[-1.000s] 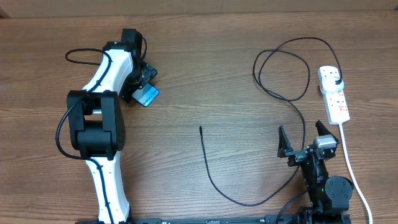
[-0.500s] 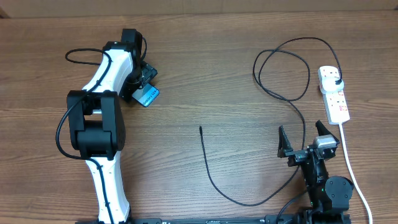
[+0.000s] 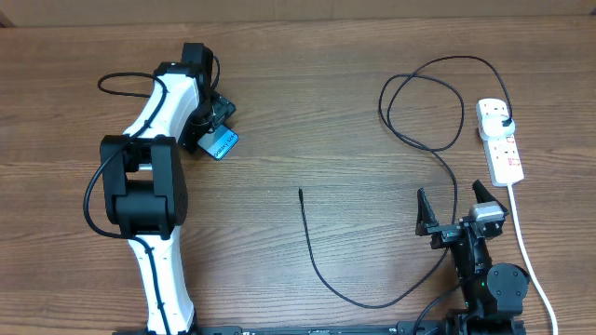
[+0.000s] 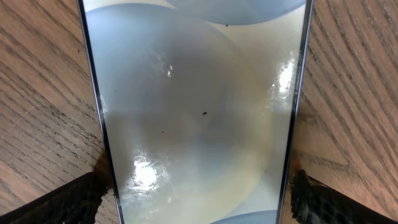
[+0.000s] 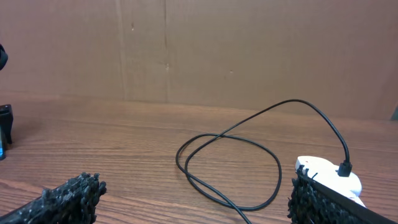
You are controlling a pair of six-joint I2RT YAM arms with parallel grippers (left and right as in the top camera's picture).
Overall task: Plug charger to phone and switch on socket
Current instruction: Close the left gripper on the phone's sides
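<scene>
Phone (image 3: 222,144), charger (image 3: 304,223), socket (image 3: 503,149): one of each

A brown wood-grain surface (image 3: 307,112) with dark streaks ran across the whole scene under even, soft light, and behind its far edge stood a plain brown cardboard-like wall (image 5: 217,43) marked by faint vertical seams.

Overhead looks down; left wrist close over phone (image 4: 199,112); right wrist level.

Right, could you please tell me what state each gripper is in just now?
Left gripper: open, jaws either side of the phone.
Right gripper: open, holding nothing.
</scene>
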